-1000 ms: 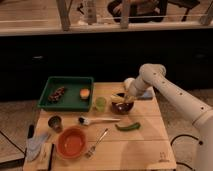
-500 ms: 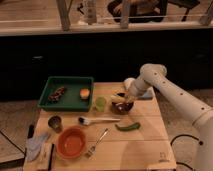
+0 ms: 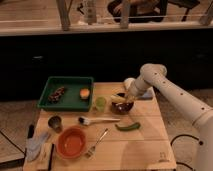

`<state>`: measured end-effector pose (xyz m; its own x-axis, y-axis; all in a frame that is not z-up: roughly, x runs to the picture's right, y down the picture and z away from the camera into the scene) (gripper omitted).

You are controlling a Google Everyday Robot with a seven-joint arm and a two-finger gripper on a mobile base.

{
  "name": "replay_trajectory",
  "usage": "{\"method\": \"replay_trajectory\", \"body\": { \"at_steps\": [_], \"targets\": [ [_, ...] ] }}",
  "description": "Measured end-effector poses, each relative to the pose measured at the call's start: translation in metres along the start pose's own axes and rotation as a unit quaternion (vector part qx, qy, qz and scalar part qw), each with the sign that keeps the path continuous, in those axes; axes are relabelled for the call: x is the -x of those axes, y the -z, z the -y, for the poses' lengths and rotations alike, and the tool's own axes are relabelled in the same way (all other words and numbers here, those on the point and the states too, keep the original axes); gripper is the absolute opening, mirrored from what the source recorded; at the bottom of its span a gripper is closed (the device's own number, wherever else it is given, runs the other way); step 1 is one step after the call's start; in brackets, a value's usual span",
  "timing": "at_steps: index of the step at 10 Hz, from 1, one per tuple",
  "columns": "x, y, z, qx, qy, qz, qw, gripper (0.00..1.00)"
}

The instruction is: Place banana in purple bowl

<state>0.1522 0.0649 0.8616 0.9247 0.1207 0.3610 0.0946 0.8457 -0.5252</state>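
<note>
The banana, small and pale yellow, lies at the left rim of the purple bowl, a small dark bowl toward the back right of the wooden table. My gripper reaches in from the right and sits right above the bowl, against the banana's right end. I cannot tell whether the banana rests in the bowl or hangs just over it.
A green tray at the back left holds a round orange fruit and a dark lumpy item. A green cup, a brush, a green vegetable, an orange bowl, a fork and a grey metal cup are around.
</note>
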Motion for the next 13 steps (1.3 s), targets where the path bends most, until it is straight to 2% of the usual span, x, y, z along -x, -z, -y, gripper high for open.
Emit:
{"method": "replay_trajectory", "body": {
  "at_steps": [1, 4, 9, 13],
  "targets": [
    [-0.001, 0.002, 0.000, 0.002, 0.005, -0.003, 1.0000, 0.57],
    [0.000, 0.006, 0.002, 0.009, 0.022, -0.008, 0.9997, 0.80],
    [0.004, 0.011, 0.002, 0.022, 0.056, -0.010, 0.9982, 0.80],
    [0.008, 0.018, 0.002, 0.031, 0.085, -0.002, 0.9959, 0.80]
  ]
}}
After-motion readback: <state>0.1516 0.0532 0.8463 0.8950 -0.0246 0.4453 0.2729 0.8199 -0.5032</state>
